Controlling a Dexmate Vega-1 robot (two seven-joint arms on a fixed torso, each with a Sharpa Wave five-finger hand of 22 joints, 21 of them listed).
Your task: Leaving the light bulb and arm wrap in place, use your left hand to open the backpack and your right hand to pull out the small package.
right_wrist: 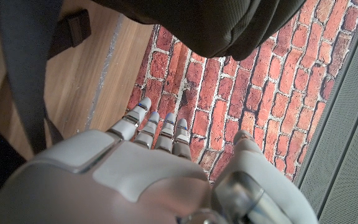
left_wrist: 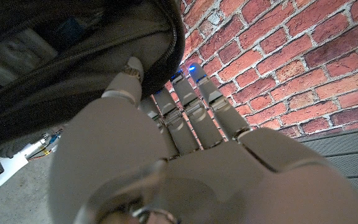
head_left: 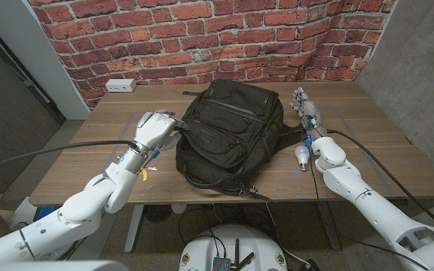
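Backpack (head_left: 230,139) lies flat mid-table, its long axis running near to far, straps and handle loop trailing toward the near edge. At its near right a light bulb (head_left: 302,156) rests on the wood, just beside the right forearm. Left hand (head_left: 155,129) presses against the bag's left side; in the left wrist view its thumb sits on the dark fabric by the zipper line, but whether it has hold of anything I cannot tell. Right hand (head_left: 304,103) waits farther back, just right of the bag, fingers extended and apart, holding nothing. The small package is unseen, presumably inside; the left hand is nearer the opening.
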